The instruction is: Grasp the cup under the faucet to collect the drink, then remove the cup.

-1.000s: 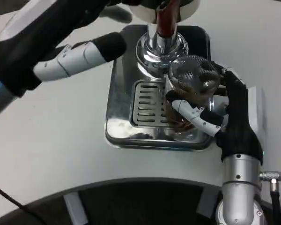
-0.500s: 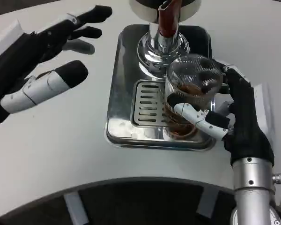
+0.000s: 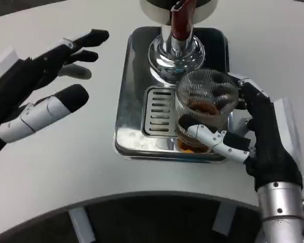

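A clear ribbed cup (image 3: 205, 104) with brown drink in its bottom is held by my right hand (image 3: 253, 134), whose fingers wrap its near side. The cup hangs over the right front part of the chrome drip tray (image 3: 129, 101), just in front of the faucet (image 3: 177, 30) with its dark red handle. My left hand (image 3: 38, 83) hovers over the table to the left of the tray, fingers spread, holding nothing.
The slotted grate (image 3: 157, 112) lies in the tray's middle. The white table (image 3: 66, 167) runs around the tray, with its curved dark front edge (image 3: 152, 202) close to me. A white cover (image 3: 289, 129) sits on the back of my right hand.
My left hand has drawn back from the faucet to the left. My right hand has pulled the cup toward me from under the faucet.
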Motion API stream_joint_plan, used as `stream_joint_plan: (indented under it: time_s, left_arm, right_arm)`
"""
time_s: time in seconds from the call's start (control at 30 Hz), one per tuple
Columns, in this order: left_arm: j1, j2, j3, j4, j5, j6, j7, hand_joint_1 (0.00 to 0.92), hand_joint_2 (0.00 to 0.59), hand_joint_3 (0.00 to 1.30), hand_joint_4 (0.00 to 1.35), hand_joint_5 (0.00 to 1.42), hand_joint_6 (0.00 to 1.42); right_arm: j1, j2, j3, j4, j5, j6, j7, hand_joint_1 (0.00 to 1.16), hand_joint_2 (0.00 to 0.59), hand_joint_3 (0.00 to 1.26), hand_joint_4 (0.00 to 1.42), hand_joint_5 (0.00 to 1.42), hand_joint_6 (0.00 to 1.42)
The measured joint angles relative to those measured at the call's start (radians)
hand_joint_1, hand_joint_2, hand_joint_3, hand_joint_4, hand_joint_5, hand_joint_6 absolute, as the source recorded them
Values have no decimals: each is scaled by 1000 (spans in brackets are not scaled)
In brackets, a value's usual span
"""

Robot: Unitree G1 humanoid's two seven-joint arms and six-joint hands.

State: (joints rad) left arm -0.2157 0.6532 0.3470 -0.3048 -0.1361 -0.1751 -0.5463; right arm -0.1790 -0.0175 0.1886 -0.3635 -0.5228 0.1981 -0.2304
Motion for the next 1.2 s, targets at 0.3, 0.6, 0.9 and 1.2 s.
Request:
stream_joint_plan:
  time_s: [0.3,0.6,0.9,1.2]
  left_arm:
    - [111,1,-11,-58,115,10,31,0,105,138,60,111,216]
    - [219,1,-33,-163,266,14,54,0,104,89,0,21,168]
    - [309,-2,-35,-277,379,18,65,0,93,40,0,0,118]
    - [377,-8,-20,-354,415,38,66,0,92,0,0,0,103]
  right_arm:
    - [92,-27,14,-81,-1,-17,32,824,244,662,793,957,1220]
    - [159,-45,33,-161,-7,-25,66,824,244,671,805,972,1236]
    - [229,-59,56,-255,-23,-35,100,824,244,709,827,1012,1266]
    - [258,-61,82,-316,-35,-37,141,824,244,723,845,1027,1270]
